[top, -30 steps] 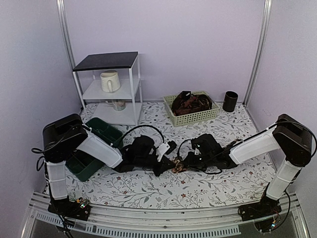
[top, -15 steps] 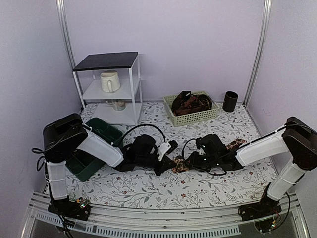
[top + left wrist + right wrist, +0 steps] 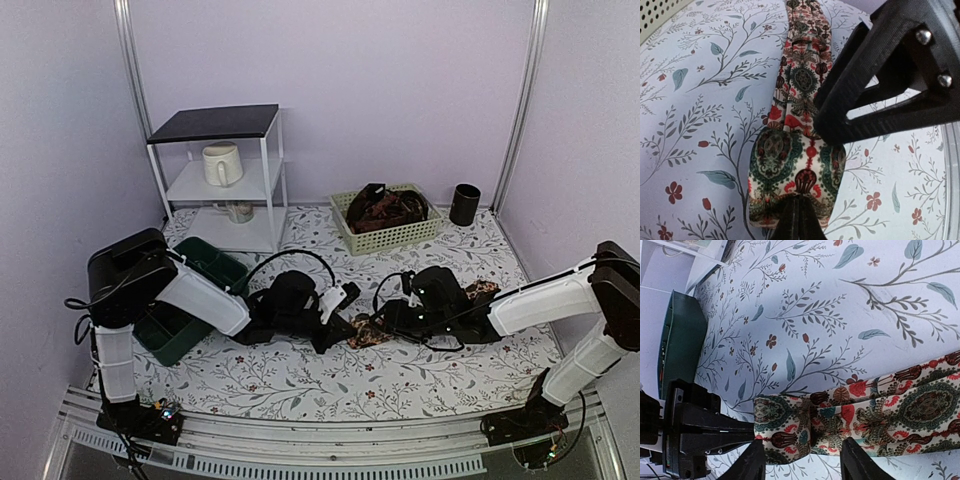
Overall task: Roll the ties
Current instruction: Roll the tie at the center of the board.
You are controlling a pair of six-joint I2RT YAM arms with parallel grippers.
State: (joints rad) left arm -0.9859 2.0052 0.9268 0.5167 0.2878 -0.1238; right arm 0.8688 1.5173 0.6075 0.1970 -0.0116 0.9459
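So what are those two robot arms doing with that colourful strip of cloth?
They seem to be starting to roll up a tie. The left gripper is pinched shut on its end in the middle of the table, and the right gripper is open, a finger on each side of the tie just beside it.

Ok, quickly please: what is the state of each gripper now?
Left gripper: shut on the folded end of the patterned tie.
Right gripper: open, its fingers spread over the same tie, holding nothing.
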